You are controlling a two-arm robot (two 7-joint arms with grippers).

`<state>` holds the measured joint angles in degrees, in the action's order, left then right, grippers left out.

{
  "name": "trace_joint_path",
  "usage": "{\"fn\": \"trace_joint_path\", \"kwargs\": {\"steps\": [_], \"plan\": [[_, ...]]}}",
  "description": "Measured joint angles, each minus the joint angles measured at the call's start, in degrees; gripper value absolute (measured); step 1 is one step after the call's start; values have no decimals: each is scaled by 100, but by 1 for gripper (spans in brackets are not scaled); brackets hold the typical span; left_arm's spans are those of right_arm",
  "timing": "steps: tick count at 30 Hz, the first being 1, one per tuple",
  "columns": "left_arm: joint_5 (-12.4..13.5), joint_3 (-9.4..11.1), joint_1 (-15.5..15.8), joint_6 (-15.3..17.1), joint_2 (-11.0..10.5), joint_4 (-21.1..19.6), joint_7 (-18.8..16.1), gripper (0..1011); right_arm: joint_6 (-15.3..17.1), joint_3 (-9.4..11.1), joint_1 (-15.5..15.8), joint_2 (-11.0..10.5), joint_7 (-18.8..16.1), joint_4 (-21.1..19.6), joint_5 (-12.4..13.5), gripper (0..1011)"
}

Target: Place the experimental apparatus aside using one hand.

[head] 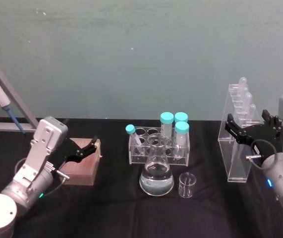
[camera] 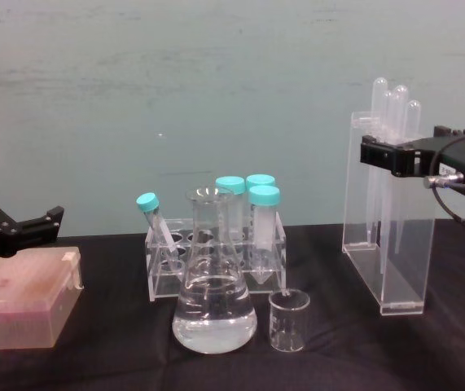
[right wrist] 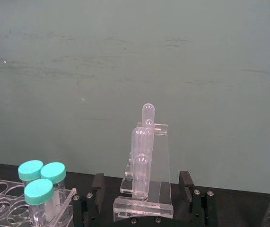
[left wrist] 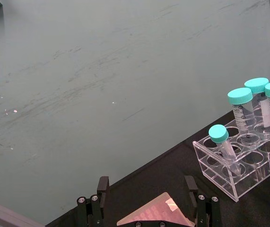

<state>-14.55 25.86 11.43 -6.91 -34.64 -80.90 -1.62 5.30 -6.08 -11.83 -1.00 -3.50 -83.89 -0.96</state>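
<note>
Nearest, centre, the small beaker [head: 186, 185] and liquid-filled conical flask [head: 156, 174] look slippery and breakable. Farther right, the tall acrylic stand [head: 238, 158] seems light, stiff and tippy. The right gripper [head: 250, 130] is short of it, empty, jaws apart. Far left, the left gripper [head: 89, 148] hangs over a pink box [head: 84, 168], jaws apart.

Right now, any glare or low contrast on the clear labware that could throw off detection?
Head view: bright glints on the flask; the beaker barely stands out from the black cloth. Chest view: the pipette stand shows mainly by its edges against the wall. Left wrist view: sheen on the pink box.
</note>
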Motion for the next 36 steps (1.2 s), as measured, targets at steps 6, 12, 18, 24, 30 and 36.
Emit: {"fn": "trace_joint_path", "kwargs": {"steps": [6, 12, 18, 24, 30, 36], "plan": [[0, 0, 0, 0, 0, 0, 0, 1000, 0, 0, -16, 21, 15, 20, -13, 1000], [-1, 0, 0, 0, 0, 0, 0, 1000, 1, 0, -33, 47, 36, 41, -26, 1000], [0, 0, 0, 0, 0, 0, 0, 1000, 0, 9, -47, 69, 62, 73, -43, 1000], [0, 0, 0, 0, 0, 0, 0, 1000, -6, 20, -54, 86, 76, 87, -57, 1000], [0, 0, 0, 0, 0, 0, 0, 1000, -6, 28, -55, 96, 79, 88, -64, 1000], [0, 0, 0, 0, 0, 0, 0, 1000, -2, 27, -55, 106, 80, 91, -70, 1000]]}}
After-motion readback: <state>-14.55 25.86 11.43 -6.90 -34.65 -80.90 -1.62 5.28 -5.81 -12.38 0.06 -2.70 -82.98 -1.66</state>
